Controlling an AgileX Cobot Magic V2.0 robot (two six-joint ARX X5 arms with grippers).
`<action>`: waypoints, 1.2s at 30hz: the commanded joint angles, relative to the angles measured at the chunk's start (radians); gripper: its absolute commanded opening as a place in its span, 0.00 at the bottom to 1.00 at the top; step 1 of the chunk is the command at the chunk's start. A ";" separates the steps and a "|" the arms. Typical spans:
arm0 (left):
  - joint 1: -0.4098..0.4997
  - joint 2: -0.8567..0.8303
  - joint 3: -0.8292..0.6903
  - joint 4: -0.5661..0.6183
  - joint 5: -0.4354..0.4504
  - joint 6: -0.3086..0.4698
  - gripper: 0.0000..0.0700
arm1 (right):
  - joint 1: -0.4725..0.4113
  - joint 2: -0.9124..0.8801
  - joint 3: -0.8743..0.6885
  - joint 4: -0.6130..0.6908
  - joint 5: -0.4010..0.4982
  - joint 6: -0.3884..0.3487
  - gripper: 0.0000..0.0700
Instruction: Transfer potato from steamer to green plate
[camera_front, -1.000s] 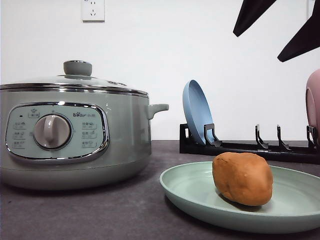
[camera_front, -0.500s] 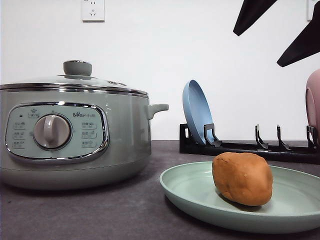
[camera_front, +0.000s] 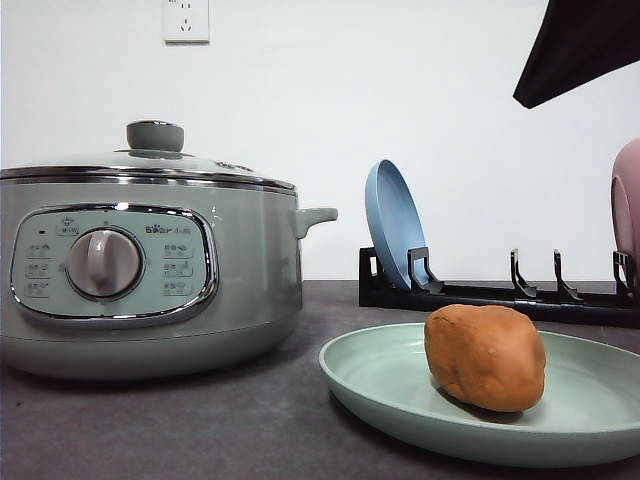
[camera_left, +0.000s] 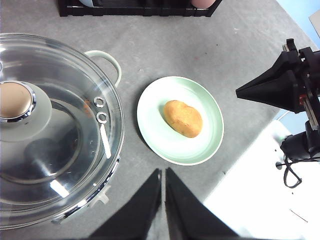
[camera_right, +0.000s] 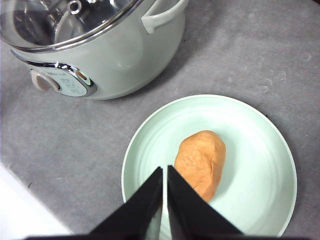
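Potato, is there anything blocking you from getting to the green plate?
No. The potato already lies on the green plate, nothing on or against it. The steamer stands beside the plate with its lid on.

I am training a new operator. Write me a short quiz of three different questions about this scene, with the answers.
1. True or false: the potato lies on the green plate.
2. Multiple choice: the lid of the steamer is A) on the steamer, B) on the table, C) in the rack.
3. Fill in: the blue plate stands on its edge in the black ____.

Key:
1. True; it rests on the plate, and neither the left hand nor the right hand touches it. Both hands are shut and hold nothing.
2. A.
3. rack.
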 joint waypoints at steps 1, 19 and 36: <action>-0.005 0.008 0.025 0.008 0.007 0.014 0.00 | 0.005 0.003 0.015 0.007 0.001 -0.007 0.00; -0.006 0.007 0.025 0.010 0.006 0.016 0.00 | 0.005 0.003 0.015 0.051 0.001 -0.007 0.00; 0.257 -0.386 -0.296 0.782 -0.086 0.174 0.00 | 0.005 0.003 0.015 0.051 0.001 -0.007 0.00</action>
